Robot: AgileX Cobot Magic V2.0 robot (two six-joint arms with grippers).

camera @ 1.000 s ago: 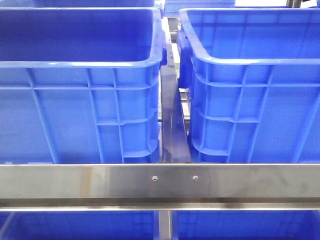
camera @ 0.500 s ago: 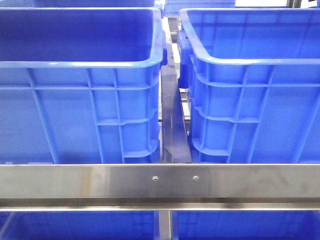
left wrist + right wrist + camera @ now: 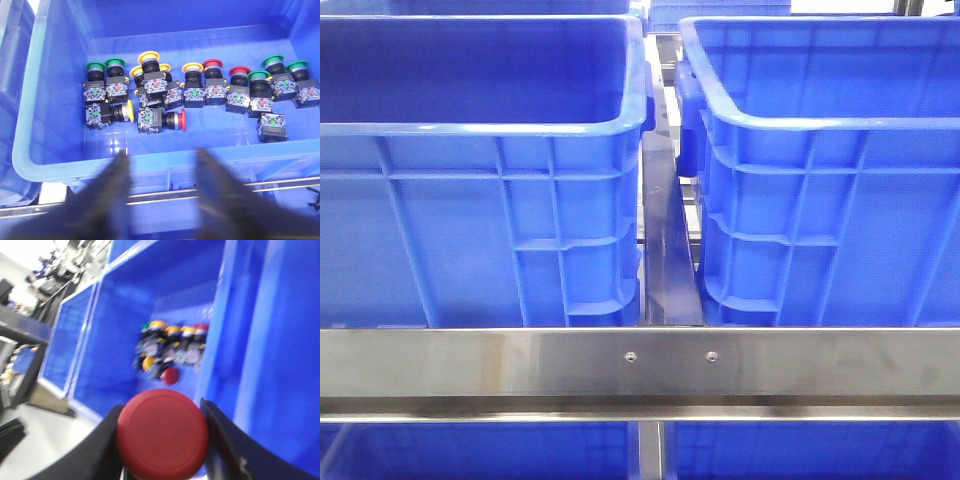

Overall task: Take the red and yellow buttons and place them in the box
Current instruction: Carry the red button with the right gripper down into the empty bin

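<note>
Red button (image 3: pixel 162 434) sits pinched in the right gripper (image 3: pixel 162 440) above the box (image 3: pixel 125 315), likely for dropping. Left gripper (image 3: pixel 159 187) hangs open, empty, over the crate (image 3: pixel 60 160) of buttons (image 3: pixel 200 90).

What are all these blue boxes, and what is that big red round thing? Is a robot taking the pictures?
Yes. A robot with two arms carries three cameras. The front camera looks forward at two blue crates behind a metal rail; no arms show there. A camera on the left wrist looks down past its open left gripper into a crate holding push buttons with green, yellow and red caps. A camera on the right wrist shows the right gripper squeezing one red button between its fingers, with the same crate of buttons behind it.
</note>
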